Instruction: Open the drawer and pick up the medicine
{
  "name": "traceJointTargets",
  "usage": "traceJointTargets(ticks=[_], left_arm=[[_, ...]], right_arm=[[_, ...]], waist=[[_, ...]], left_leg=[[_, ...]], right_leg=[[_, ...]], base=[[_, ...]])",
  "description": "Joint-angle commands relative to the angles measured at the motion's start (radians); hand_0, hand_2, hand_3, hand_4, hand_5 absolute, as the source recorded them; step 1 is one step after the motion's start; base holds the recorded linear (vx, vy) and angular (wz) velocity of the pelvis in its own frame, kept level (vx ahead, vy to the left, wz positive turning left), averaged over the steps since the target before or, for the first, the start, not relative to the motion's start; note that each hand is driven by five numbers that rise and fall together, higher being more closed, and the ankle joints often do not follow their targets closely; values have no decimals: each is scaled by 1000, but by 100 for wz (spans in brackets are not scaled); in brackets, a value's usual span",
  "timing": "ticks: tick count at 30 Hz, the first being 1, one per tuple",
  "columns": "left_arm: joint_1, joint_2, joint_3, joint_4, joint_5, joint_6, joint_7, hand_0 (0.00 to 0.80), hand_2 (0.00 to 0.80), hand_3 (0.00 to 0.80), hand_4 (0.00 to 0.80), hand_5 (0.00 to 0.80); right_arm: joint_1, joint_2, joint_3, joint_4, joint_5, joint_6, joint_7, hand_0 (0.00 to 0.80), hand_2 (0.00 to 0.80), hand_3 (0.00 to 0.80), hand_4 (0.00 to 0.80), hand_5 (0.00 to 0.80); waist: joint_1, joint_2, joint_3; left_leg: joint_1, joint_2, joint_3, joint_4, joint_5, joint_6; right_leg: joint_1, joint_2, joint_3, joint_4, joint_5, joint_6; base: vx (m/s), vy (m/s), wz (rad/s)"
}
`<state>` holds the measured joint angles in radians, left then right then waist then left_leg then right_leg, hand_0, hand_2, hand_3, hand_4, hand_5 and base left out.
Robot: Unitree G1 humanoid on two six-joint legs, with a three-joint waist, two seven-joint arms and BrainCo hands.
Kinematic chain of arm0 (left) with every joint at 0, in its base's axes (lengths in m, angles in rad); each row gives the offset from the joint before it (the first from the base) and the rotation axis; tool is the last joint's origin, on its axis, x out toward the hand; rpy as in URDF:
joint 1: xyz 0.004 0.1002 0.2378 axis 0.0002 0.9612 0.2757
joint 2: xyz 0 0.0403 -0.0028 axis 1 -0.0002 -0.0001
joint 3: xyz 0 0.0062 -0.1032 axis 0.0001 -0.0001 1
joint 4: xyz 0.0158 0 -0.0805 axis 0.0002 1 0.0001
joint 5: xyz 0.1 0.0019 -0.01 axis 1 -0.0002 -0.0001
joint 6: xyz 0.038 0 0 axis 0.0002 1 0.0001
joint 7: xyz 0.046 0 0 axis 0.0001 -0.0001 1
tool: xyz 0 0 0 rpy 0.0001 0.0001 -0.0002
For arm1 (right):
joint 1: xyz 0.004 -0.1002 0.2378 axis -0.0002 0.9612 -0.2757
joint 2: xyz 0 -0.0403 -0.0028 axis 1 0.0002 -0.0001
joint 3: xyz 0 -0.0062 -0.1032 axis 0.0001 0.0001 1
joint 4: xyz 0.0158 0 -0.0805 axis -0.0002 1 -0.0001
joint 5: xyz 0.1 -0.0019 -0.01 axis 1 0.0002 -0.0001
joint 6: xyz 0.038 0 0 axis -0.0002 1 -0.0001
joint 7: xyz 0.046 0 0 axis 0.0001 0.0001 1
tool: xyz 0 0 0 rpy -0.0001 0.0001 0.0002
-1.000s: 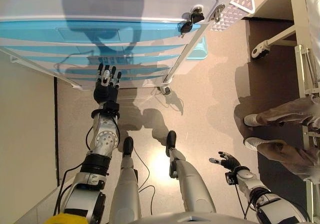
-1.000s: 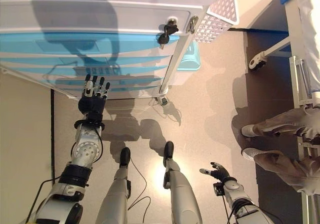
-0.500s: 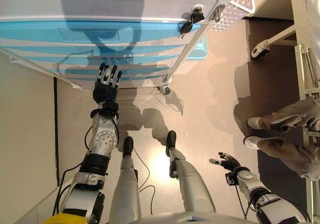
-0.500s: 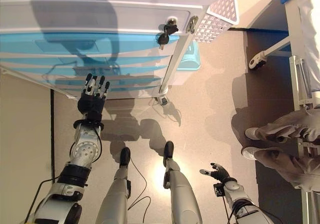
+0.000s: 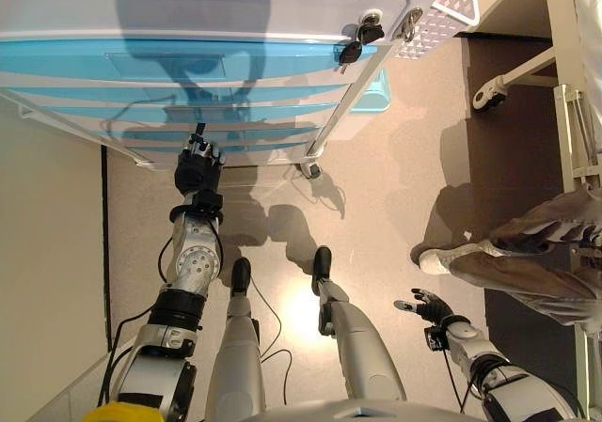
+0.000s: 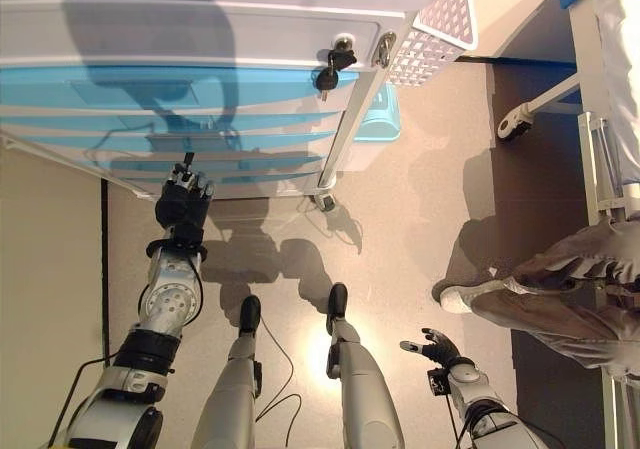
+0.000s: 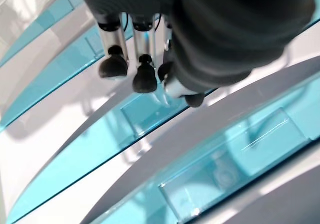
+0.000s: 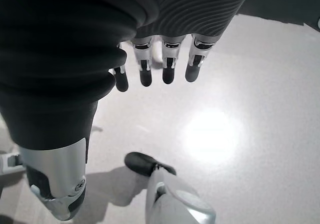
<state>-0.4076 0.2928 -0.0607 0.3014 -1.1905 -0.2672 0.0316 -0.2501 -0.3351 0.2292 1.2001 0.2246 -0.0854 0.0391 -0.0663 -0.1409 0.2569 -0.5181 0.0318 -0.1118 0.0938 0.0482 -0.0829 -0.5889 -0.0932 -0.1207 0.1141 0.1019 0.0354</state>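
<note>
Nearest to me, my right hand (image 5: 431, 304) hangs low over the floor (image 5: 376, 206), well away from the cabinet, its fingers (image 8: 167, 69) straight and relaxed with nothing in them. A little farther out on that side, a person's leg (image 5: 513, 264) and pale shoe (image 5: 433, 260) stand on the floor beside a metal frame (image 5: 572, 131) that has a caster wheel (image 5: 486, 93).

Farther ahead on my left, my left hand (image 5: 196, 168) is raised against the front of the drawer cabinet (image 5: 188, 13). In the head views most of its fingers are folded in, with one reaching up to the edge of a lower blue drawer (image 5: 188, 135). In the wrist view the dark fingertips (image 7: 145, 79) bend down close to a translucent blue drawer front, but I can't tell whether they touch it or hook its edge, and I see nothing held in them.

The cabinet carries a stack of blue drawers under a white top, all of them pushed in. I see no medicine in any view. At the far upper corner of the cabinet a bunch of dark keys (image 5: 360, 39) hangs from a lock, and a white perforated basket (image 5: 442, 13) hangs off the cabinet's side just beyond it.
</note>
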Motion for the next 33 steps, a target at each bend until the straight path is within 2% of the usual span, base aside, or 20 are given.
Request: traceJointTargets(ticks=[1, 7, 8, 9, 10, 11, 22, 33], left_arm=[[-172, 88, 41, -278, 110, -104, -102, 800, 800, 800, 800, 800], [-171, 84, 40, -278, 112, -101, -99, 800, 800, 800, 800, 800], [-168, 82, 43, -277, 115, -105, -94, 612, 612, 612, 612, 612], [-167, 82, 43, -277, 115, -105, -94, 612, 612, 612, 612, 612], [-167, 79, 49, -274, 122, -113, -81, 179, 179, 179, 179, 179], [-170, 77, 56, -260, 137, -123, -50, 0, 0, 0, 0, 0], [-210, 92, 48, -213, 182, -119, 12, 0, 0, 0, 0, 0], [-176, 40, 49, -182, 170, -111, 34, 0, 0, 0, 0, 0]], right_arm=[[66, -44, 18, 22, -31, -10, 4, 0, 0, 0, 0, 0], [65, -45, 16, 27, -35, -8, 3, 0, 0, 0, 0, 0], [65, -45, 17, 26, -34, -8, 4, 0, 0, 0, 0, 0], [65, -45, 17, 26, -34, -8, 4, 0, 0, 0, 0, 0], [64, -44, 18, 27, -35, -8, 3, 0, 0, 0, 0, 0], [62, -43, 19, 28, -35, -5, -2, 0, 0, 0, 0, 0], [51, -46, 25, 21, -28, 3, -17, 0, 0, 0, 0, 0], [50, -43, 20, 21, -27, 10, -29, 0, 0, 0, 0, 0]], waist=[[-13, 3, -84], [-14, 1, -84], [-13, 1, -85], [-13, 1, -85], [-13, 1, -84], [-14, 1, -85], [-23, 5, -91], [-28, 3, -89]], left_leg=[[-70, -67, -24, 54, -22, 71], [-67, -66, -24, 51, -20, 70], [-65, -66, -23, 49, -19, 70], [-65, -66, -23, 48, -19, 70], [-63, -66, -24, 47, -19, 70], [-63, -65, -22, 47, -19, 70], [-63, -62, -19, 50, -22, 69], [-66, -61, -13, 55, -24, 70]], right_leg=[[15, 1, -24, 49, -17, 61], [21, 2, -24, 45, -16, 60], [22, 3, -24, 42, -15, 60], [22, 3, -24, 42, -15, 60], [23, 4, -22, 39, -15, 60], [23, 4, -20, 39, -15, 59], [23, 4, -18, 41, -15, 61], [19, 4, -15, 43, -13, 61]], base=[[0, 0, 0], [0, 0, 0], [0, 0, 0], [0, 0, 0], [0, 0, 0], [0, 0, 0], [0, 0, 0], [0, 0, 0]])
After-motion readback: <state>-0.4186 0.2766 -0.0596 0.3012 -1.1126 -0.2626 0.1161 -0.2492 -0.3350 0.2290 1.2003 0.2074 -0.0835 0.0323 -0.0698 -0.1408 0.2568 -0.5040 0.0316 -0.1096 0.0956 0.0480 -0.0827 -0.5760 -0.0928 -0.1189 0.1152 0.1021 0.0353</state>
